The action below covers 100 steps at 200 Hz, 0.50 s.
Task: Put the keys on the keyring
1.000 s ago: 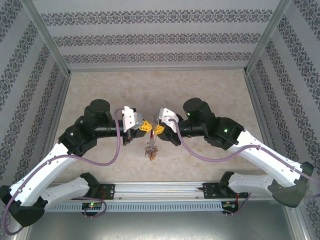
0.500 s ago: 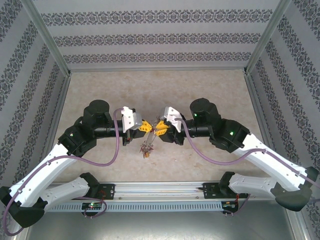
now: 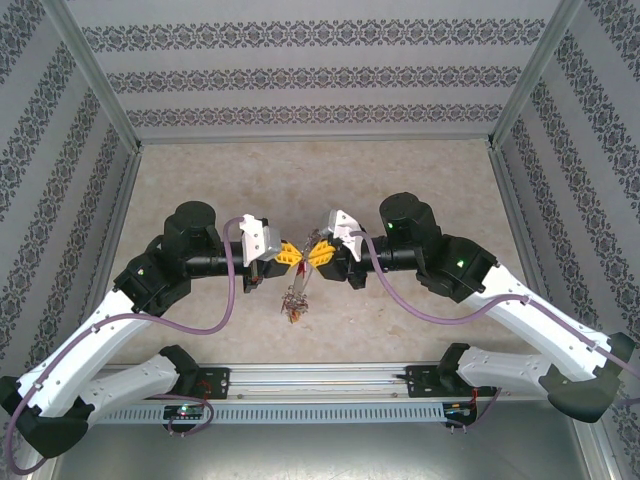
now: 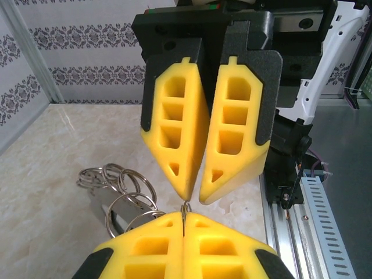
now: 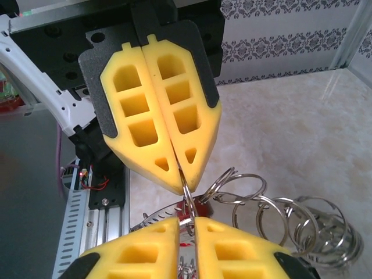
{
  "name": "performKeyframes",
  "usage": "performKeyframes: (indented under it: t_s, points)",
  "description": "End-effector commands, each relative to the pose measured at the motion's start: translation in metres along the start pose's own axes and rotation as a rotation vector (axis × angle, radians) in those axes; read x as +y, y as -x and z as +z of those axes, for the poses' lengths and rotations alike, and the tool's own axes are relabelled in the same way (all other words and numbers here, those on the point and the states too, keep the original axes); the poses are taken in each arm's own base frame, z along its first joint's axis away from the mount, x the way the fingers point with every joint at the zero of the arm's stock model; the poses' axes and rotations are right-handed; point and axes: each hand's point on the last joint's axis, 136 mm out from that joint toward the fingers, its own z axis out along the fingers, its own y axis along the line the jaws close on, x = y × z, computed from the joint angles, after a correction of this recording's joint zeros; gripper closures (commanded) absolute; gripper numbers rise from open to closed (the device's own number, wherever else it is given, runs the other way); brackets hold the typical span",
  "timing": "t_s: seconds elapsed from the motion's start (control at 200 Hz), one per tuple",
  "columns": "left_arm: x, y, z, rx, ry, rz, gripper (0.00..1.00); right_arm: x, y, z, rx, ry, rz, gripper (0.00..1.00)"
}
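Observation:
My two grippers meet tip to tip above the middle of the table. The left gripper (image 3: 296, 253) (image 4: 183, 224) is shut on the thin grey keyring (image 4: 185, 210), which stands up out of its pads. My right gripper (image 3: 316, 254) (image 5: 186, 224) faces it with its jaws a narrow gap apart. The keyring (image 5: 187, 197) runs into that gap, lying against one finger. A red-tagged key (image 5: 200, 208) sits just behind it, its blade pointing left. The other keys (image 3: 296, 300) and their small rings (image 5: 279, 209) hang in a bunch below.
Patterned walls with metal corner posts (image 3: 105, 95) close in the marble-look table (image 3: 420, 170) on three sides. The arms' mounting rail (image 3: 320, 385) runs along the near edge. Purple cables (image 3: 230, 290) loop off both wrists.
The right gripper pulled back a little to the right, opened slightly, then came back in and narrowed again. The hanging bunch swung a little. The left gripper stayed shut on the keyring.

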Motion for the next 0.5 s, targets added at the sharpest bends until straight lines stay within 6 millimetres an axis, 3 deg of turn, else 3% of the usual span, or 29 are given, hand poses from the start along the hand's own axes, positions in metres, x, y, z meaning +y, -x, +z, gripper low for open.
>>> performKeyframes:
  t_s: [0.0, 0.105, 0.32, 0.495]
  points:
    - [0.0010, 0.0267, -0.0084, -0.099, 0.011, 0.060, 1.00, 0.0007, 0.0021, 0.0008, -0.011, 0.023, 0.003, 0.89]
    - [0.0015, 0.0272, -0.0092, -0.101, 0.016, 0.059, 1.00, 0.0010, 0.0013, 0.0017, -0.008, 0.030, 0.006, 0.89]
    - [0.0020, 0.0272, -0.0091, -0.101, 0.016, 0.058, 1.00, 0.0018, -0.0015, 0.0044, -0.004, 0.044, 0.014, 0.79]
    - [0.0019, 0.0282, -0.0097, -0.104, 0.017, 0.059, 1.00, 0.0017, -0.0001, 0.0043, -0.009, 0.046, 0.012, 0.91]
